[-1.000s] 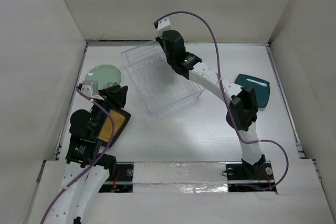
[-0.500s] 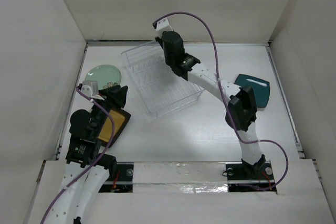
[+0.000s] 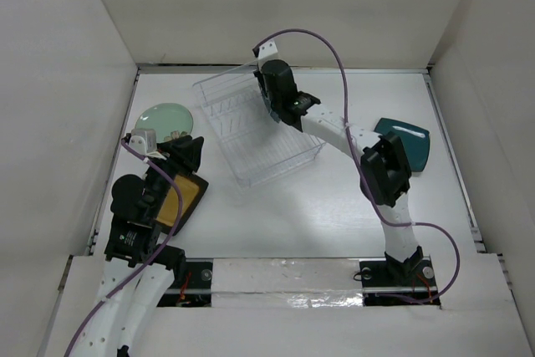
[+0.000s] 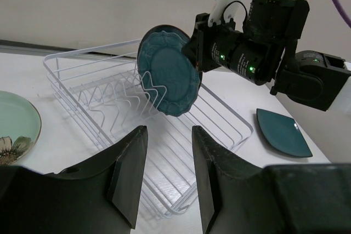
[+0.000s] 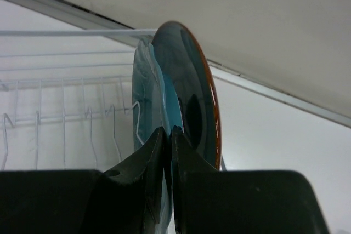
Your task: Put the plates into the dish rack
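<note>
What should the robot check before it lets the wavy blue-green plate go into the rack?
1. Right hand pinches the scalloped plate: ok, fingers shut on its rim.
2. Plate standing on edge: ok, close to upright.
3. Plate over the dish rack: ok, above the tines.
4. Plate's bottom edge in a gap between tines: cannot tell.
5. Rack slots free: not all, another plate inside.
6. Left hand out of the way: ok, open and on the near side, apart from the rack.
</note>
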`<state>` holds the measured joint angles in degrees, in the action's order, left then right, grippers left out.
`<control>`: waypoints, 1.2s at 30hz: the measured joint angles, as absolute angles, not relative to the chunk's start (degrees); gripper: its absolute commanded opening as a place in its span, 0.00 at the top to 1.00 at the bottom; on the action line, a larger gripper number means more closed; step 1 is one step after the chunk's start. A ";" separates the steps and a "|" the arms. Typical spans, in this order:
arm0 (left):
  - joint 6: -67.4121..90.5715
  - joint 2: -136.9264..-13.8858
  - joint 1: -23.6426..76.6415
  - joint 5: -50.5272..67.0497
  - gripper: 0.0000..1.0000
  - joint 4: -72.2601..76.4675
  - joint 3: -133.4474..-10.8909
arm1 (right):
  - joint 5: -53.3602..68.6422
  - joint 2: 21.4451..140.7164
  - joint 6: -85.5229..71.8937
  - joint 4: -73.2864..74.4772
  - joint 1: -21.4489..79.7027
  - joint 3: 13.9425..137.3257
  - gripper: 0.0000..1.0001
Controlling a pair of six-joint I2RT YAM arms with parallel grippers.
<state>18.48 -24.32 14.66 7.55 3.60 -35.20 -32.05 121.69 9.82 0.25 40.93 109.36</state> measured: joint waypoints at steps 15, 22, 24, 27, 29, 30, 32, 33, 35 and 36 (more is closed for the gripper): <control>18.48 -24.25 14.66 7.55 0.65 3.57 -35.20 | -26.09 121.51 0.14 -0.25 37.56 107.74 0.40; 18.48 -24.23 14.66 7.55 0.65 3.57 -35.20 | -24.27 117.12 -1.61 -1.98 38.09 103.77 0.27; 18.48 -24.25 14.66 7.55 0.65 3.57 -35.20 | -23.88 113.38 -2.31 -2.31 38.09 100.86 0.28; 18.48 -24.18 14.66 7.53 0.65 3.57 -35.20 | -23.31 105.58 -4.19 -4.64 37.69 94.61 0.67; 18.48 -24.16 14.66 7.55 0.66 3.57 -35.20 | -22.87 98.30 -6.28 -7.35 36.97 87.94 0.97; 18.48 -24.16 14.66 7.55 0.67 3.57 -35.20 | -23.11 94.50 -7.51 -8.64 36.29 84.09 1.00; 18.50 -24.16 14.66 7.66 0.81 3.57 -35.20 | -23.99 86.00 -11.31 -11.20 33.71 75.24 1.00; 18.59 -24.10 14.66 7.79 0.86 3.60 -35.20 | -24.62 81.95 -13.50 -12.64 31.62 70.83 1.00; 18.48 -23.86 14.66 7.92 1.00 3.55 -35.20 | -25.26 74.28 -18.63 -14.79 25.34 60.69 1.00; 18.61 -23.70 14.66 8.01 1.00 3.60 -35.20 | -25.50 70.96 -21.54 -15.46 21.15 55.72 1.00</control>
<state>18.61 -23.70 14.66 8.01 3.60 -35.20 -25.50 70.96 -21.54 -15.46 21.15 55.72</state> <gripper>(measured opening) 0.033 0.009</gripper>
